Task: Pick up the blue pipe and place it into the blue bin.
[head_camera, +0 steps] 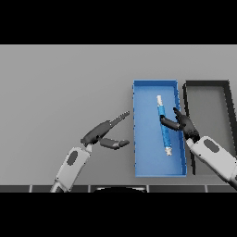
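— Right dark hand (pixel 183 123)?
— Reaching in from the lower right on a white and grey forearm, over the right wall of the rectangular blue bin (pixel 143 157). Fingers loosely spread and pointing left toward the slim blue pipe with white ends (pixel 163 126); one finger touching or overlapping the pipe near its middle, thumb raised toward the far side. Not curled round the pipe, so released rather than grasping.

— And the pipe?
— Inside the bin, lying lengthwise on the bin floor, slightly tilted: far end leaning left, near end leaning right. Right of the bin's centre line, nearer the right wall than the left.

— Left dark hand (pixel 105 133)?
— Left of the bin, over the grey table (pixel 60 83), arm rising from the lower left. Fingers straight and stretched to the right and far, thumb apart below them; relaxed, holding nothing. Fingertips near the bin's left wall but not touching.

— Edges and room?
— Bare blue floor along the pipe's left side and at the bin's near end. Just right of the bin, an open dark grey bin (pixel 207 99), partly covered by the right forearm. Wide bare table to the left and far side.
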`<state>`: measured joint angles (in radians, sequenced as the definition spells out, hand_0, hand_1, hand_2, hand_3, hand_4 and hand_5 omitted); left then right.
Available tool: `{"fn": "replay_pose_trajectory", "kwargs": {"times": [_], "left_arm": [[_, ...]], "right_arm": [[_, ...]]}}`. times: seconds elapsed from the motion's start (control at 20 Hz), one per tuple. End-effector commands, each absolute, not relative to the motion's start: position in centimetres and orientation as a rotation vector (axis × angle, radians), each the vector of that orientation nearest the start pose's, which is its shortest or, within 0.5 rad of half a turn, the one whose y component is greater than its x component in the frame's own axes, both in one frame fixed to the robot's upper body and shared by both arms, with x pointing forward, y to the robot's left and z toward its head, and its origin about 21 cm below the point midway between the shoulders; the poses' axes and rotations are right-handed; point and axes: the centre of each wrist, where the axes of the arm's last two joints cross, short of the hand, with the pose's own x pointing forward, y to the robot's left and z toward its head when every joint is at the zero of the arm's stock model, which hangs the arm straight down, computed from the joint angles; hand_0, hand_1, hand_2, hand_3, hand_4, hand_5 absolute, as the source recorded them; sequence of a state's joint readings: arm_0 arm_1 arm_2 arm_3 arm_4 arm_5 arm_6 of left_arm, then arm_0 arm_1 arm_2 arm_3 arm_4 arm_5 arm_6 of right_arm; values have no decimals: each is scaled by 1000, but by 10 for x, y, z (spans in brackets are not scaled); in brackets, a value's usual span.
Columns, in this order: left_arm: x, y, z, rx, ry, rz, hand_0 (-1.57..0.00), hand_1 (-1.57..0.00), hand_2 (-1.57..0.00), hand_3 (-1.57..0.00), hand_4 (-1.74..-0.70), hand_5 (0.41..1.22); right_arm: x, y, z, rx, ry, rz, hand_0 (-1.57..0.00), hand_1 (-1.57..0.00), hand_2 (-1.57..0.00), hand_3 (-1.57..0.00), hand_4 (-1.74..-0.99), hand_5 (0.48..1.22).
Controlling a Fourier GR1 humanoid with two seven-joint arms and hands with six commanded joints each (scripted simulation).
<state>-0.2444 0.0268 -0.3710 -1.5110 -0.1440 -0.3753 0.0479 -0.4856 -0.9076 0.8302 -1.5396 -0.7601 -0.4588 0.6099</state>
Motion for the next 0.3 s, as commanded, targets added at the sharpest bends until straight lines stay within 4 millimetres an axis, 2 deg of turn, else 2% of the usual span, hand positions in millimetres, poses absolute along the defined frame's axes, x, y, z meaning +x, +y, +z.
{"fn": "replay_pose_trajectory", "kwargs": {"times": [0.0,0.25], "left_arm": [[278,119,39,-423,-1561,-873,1,1,1,1,-931,495],[273,126,39,-422,-1565,-874,1,1,1,1,-930,495]], "right_arm": [[283,-253,80,-216,-837,383,-23,-22,-21,-6,-1095,718],[281,-252,84,-210,-846,415,-19,-17,-17,-4,-1084,714]]}}
